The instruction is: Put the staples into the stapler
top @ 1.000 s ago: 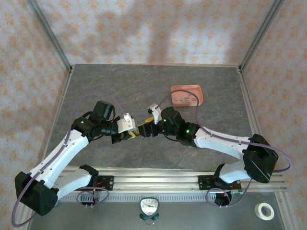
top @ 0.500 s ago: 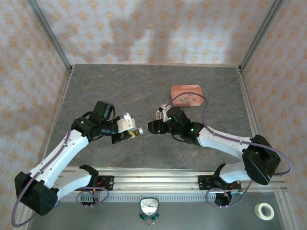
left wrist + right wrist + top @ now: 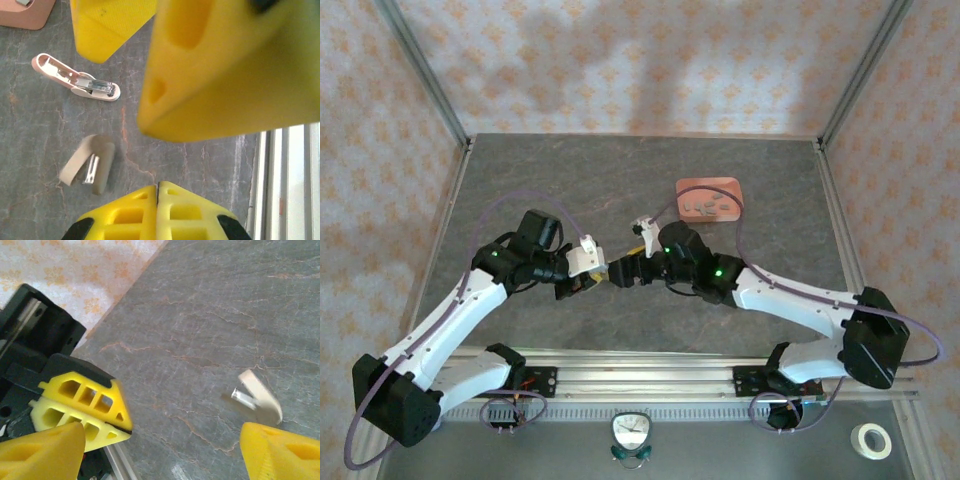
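My left gripper [image 3: 598,276] is shut, and nothing is pinched at its fingertips. Its yellow tip [image 3: 121,426] also shows in the right wrist view. My right gripper [image 3: 620,272] faces it tip to tip, open, with nothing between its fingers [image 3: 42,452]. The stapler [image 3: 75,82], pink and white, lies open on the table with its metal channel facing up. Staples lie in the salmon-pink tray [image 3: 692,187].
A small beige piece [image 3: 87,167] with a metal insert, spread in a V, lies on the grey table near the stapler; it is also seen as the beige piece [image 3: 257,397]. Aluminium rails [image 3: 640,380] run along the near edge. A tape roll [image 3: 870,440] sits at the front right.
The right gripper pulled back to the right, then came back up to the left gripper's tip with its jaws wider. The left arm has hardly moved and stays shut.
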